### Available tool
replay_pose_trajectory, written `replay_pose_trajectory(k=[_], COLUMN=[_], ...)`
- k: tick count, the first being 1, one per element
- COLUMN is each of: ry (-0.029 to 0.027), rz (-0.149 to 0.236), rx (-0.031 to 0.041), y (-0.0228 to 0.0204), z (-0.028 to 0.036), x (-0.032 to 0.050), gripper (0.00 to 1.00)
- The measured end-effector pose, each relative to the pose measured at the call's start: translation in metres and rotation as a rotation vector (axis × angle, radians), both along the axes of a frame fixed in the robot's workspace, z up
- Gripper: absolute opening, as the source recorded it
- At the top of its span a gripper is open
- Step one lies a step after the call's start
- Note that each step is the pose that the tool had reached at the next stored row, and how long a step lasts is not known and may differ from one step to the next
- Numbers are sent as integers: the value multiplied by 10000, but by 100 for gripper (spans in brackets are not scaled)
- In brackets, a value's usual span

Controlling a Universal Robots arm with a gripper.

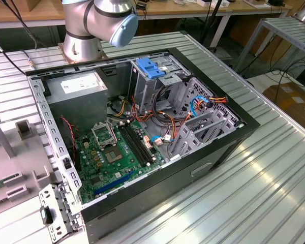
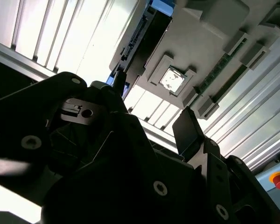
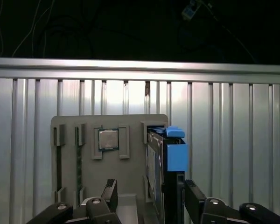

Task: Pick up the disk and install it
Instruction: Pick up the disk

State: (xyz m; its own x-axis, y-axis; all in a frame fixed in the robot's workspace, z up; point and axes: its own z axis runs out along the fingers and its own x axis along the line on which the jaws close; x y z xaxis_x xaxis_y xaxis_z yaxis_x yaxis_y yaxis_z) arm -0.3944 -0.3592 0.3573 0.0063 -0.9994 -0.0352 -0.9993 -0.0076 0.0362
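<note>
Step in hand: pick-up of the disk [image 3: 173, 154] is being approached; judging from these views, nothing is being carried and installation is not yet begun.

End effector: the gripper [image 3: 151, 191] is being held wide, its two dark fingers [image 3: 109, 192] being spread to either side of the disk in the first wrist view. One finger is being brought close beside the blue carrier, while the other is standing clearly apart over the grey fixture [image 3: 72, 177]. No contact with the disk is being shown.

Disk position: the disk is being kept upright on its edge in a slot at one end of the grey fixture, with its blue carrier end being turned toward the ribbed metal table [image 3: 233, 140]. A processor chip [image 3: 108, 139] is being held in a recess of the same fixture, near the disk.

Second wrist view: the gripper [image 2: 151, 112] is being seen from behind, with the disk [image 2: 142, 32] and the chip [image 2: 171, 79] lying beyond it.

Destination: the open computer case [image 1: 213, 147] is being shown across the centre of the exterior view, its drive cage [image 1: 203, 124] lying toward the exterior view's right; the fixture [image 1: 20, 129] is sitting at the exterior view's left edge.

Next move, as judged: centring over the disk and an even closing on its two flat faces are being called for, so that the disk is not being tipped in its slot.
</note>
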Motion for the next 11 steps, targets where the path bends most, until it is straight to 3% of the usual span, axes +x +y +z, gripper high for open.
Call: replay_pose_trajectory(k=[11], ry=[0], rz=[0], rx=[1], y=[75], z=[-33], x=[-8], gripper=[68])
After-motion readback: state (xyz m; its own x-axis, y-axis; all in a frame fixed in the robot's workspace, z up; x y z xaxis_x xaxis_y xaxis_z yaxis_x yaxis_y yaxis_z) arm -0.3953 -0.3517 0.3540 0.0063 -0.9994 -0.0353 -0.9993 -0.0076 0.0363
